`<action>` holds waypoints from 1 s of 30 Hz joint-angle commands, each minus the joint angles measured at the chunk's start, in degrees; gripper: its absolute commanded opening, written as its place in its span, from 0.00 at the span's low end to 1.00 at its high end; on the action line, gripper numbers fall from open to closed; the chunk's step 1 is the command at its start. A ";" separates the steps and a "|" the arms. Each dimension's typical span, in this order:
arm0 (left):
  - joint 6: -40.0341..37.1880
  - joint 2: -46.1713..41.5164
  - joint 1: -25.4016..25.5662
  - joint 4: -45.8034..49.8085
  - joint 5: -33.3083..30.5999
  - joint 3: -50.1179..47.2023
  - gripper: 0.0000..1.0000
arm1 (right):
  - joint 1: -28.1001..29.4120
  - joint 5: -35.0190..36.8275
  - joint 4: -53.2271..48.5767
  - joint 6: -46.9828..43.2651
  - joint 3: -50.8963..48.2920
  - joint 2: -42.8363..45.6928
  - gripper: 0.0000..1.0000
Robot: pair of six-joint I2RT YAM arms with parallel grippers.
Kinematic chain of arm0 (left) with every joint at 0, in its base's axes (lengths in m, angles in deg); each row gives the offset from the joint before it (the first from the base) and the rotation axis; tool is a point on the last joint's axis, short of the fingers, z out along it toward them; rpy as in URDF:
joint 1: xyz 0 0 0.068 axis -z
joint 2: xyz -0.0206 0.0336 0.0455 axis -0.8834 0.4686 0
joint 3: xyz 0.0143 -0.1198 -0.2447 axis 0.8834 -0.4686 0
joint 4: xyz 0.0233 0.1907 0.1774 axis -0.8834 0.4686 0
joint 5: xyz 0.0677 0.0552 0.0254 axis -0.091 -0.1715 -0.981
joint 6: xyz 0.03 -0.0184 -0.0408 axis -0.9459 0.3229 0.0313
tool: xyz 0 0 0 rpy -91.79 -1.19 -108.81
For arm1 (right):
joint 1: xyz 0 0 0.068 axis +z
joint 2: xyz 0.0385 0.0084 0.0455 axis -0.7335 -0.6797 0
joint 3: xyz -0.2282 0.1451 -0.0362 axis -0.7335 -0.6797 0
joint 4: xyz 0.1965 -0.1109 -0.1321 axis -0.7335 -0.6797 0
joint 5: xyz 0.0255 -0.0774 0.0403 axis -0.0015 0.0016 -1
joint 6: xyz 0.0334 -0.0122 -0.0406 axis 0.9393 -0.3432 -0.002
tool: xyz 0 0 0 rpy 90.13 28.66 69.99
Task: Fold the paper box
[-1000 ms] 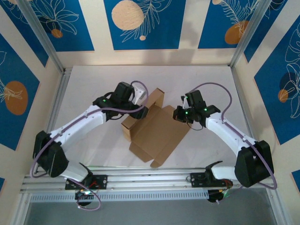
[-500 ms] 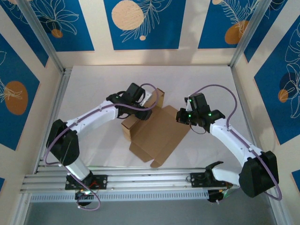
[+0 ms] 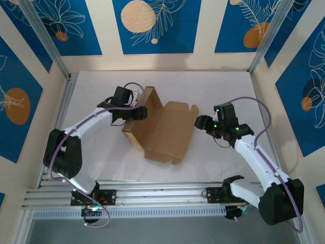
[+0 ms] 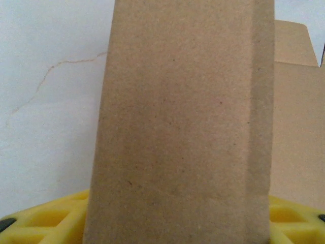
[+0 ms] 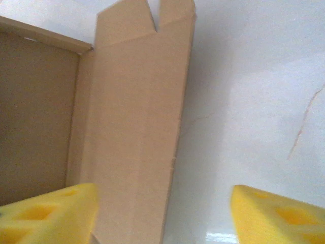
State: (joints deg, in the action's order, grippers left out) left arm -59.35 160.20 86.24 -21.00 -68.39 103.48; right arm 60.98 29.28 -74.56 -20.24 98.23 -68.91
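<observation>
Top view, left side: the left arm [image 3: 91, 122] is reaching from the lower left toward centre frame. The left pincer [image 3: 138, 113] is sitting against the raised flap [image 3: 151, 100] at the upper left corner of the paper box [image 3: 167, 129].

Left wrist view: the brown flap is standing upright and face-on, taking up the middle of the frame. The yellow pads [image 4: 45, 216] are showing at the bottom corners on either side of it, so the pincer is standing apart. Cannot tell whether the pads are pressing the flap's edges.

Centre: the box is lying on the white desk [image 3: 101, 86] in mid-frame, turned at a slant. Its left walls are partly standing and its wide panel is lying flat, running to a notched tab [image 3: 191, 108] at the upper right.

Right side: the right pincer [image 3: 200, 122] is hovering just beside the box's right edge, not touching it in the top view.

Right wrist view: its yellow pads [image 5: 48, 213] are standing wide apart at the bottom corners. The notched side strip is running up between them, closer to the left pad, with bare desk filling the right half.
</observation>
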 commanded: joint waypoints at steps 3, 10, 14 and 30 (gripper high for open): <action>3.37 0.40 -0.63 -1.87 3.75 -1.98 0.59 | -3.07 -9.08 4.86 5.39 -1.15 -6.95 0.77; 3.64 0.87 -0.63 -2.46 4.38 -1.97 0.59 | 4.00 -17.14 7.84 4.00 7.63 -21.14 0.79; 4.85 1.44 -0.54 -3.64 5.67 -2.47 0.58 | 10.36 -13.73 4.59 1.22 15.69 -24.50 0.77; 15.24 -2.62 0.03 -8.01 1.13 -9.53 0.82 | 17.93 5.36 -14.58 -11.42 38.99 -33.87 0.74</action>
State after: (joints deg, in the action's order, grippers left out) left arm -47.56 159.37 86.30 -29.35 -64.50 96.56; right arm 78.58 28.65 -82.60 -27.15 133.46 -101.37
